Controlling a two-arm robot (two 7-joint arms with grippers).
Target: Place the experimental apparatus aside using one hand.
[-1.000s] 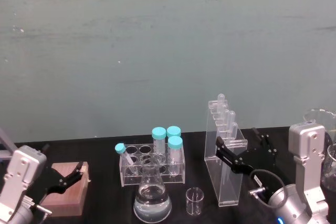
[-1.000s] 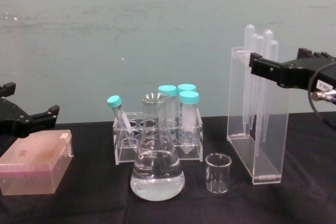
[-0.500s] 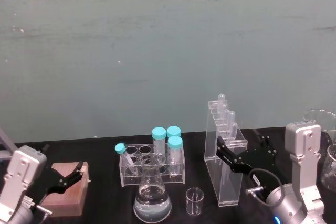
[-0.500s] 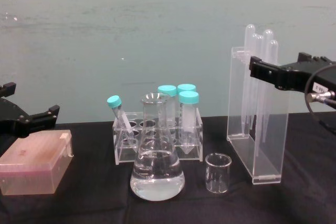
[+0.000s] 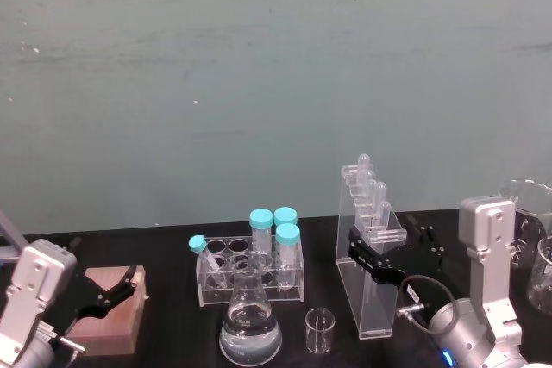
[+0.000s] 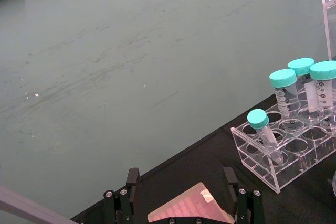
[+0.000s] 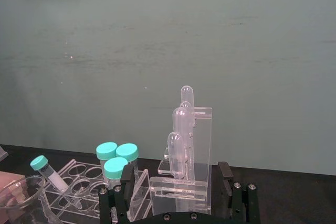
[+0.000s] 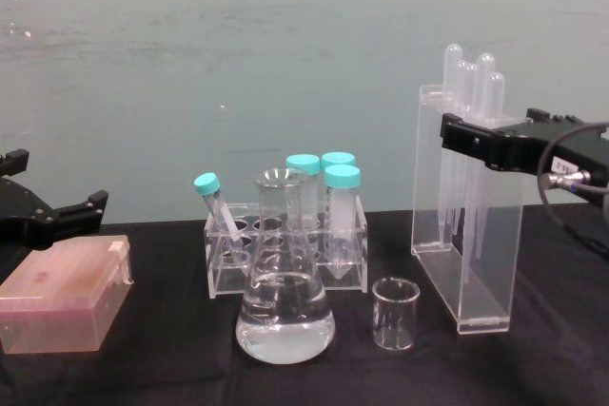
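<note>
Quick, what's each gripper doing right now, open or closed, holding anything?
Left gripper: open, holding nothing, above the pink box.
Right gripper: open, one finger on either side of the acrylic stand.

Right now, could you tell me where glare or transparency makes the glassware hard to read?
Chest view: the conical flask shows the tube rack through its glass, with bright glints on its liquid. Head view: the small beaker looks faint against the black cloth.

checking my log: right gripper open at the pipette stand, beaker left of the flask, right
One slip: the beaker stands right of the flask, as the chest view shows. The right gripper is open at the pipette stand.
</note>
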